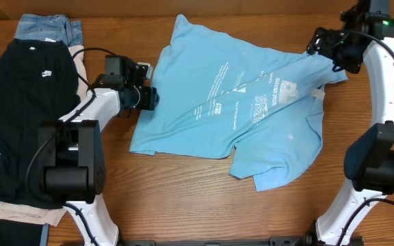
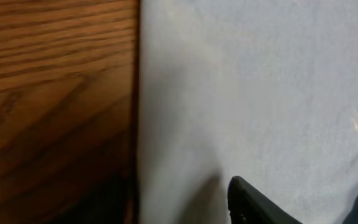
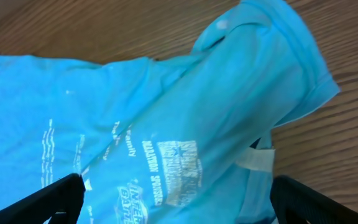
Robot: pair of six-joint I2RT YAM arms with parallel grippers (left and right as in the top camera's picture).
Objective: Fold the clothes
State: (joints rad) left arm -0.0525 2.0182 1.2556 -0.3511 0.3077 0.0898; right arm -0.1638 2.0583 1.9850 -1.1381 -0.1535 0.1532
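Shirt, rumpled sky-blue cloth on grained wood table; right jaws wide apart, left jaws' state unclear.

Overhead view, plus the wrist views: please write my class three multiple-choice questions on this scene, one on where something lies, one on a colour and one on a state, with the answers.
1. Where does the black T-shirt lie?
A. On top of the blue T-shirt
B. Beside it, apart from it
C. Tucked under it

2. What colour is the print on the blue T-shirt?
A. Red
B. Black
C. White

3. How does the right tool stand?
A. Wide open
B. Shut on the blue T-shirt
C. Shut on the black T-shirt

Answers:
1 B: bare table shows between the two shirts.
2 C: the lettering and logos read white against the blue cloth.
3 A: its fingers sit far apart at the edges of the right wrist view, gripping nothing.
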